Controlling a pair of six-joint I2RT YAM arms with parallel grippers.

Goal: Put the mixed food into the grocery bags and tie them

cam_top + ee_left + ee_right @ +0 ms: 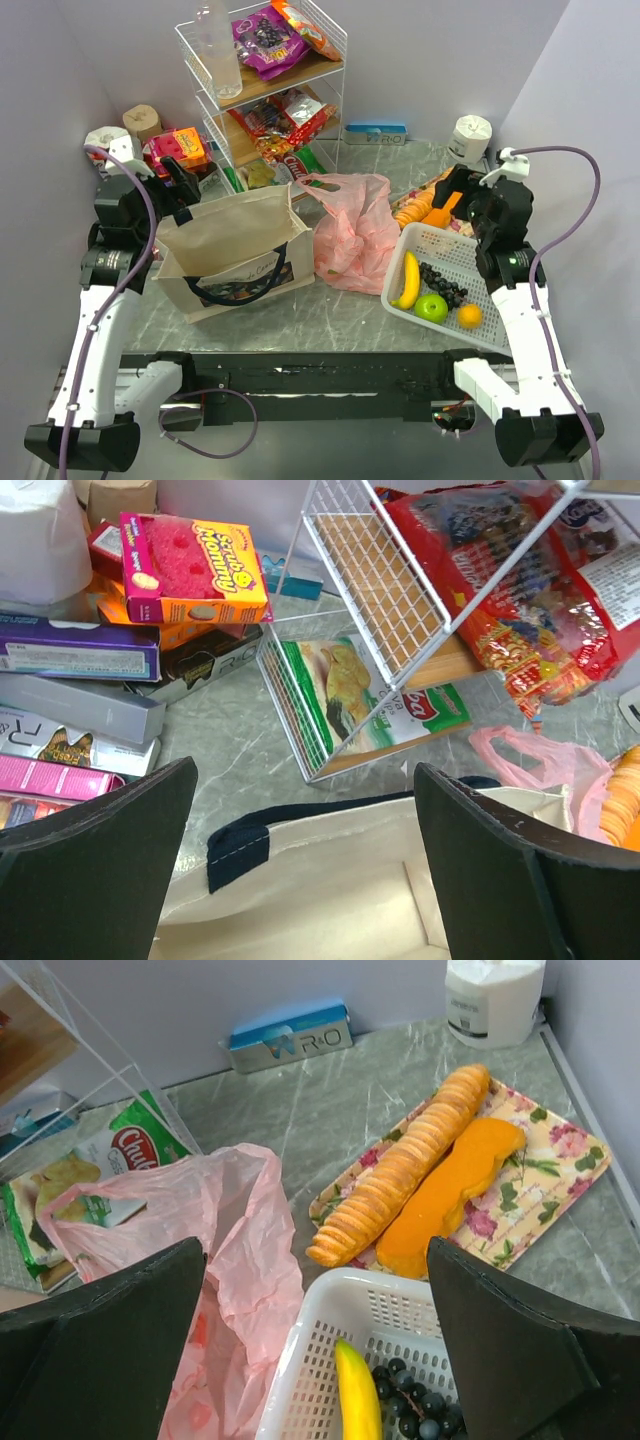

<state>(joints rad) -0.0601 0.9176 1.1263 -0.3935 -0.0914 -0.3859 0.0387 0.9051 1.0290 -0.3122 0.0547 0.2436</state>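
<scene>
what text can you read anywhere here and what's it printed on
"Scrub Mommy": pink and orange sponge box.
"R:O": blue box against the back wall.
"Ch", the rest unclear: red logo on the green packet.
Too blurred or small to read: the black script on the canvas tote, the print on the red snack packets, the label on the white roll.

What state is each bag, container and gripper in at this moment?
Tote: upright, mouth open, looks empty.
Pink bag: untied, crumpled.
Basket: holds banana, grapes, apple, orange.
Bottle: upright on top shelf.
Left gripper: open, empty, by the tote.
Right gripper: open, empty, by the basket.
</scene>
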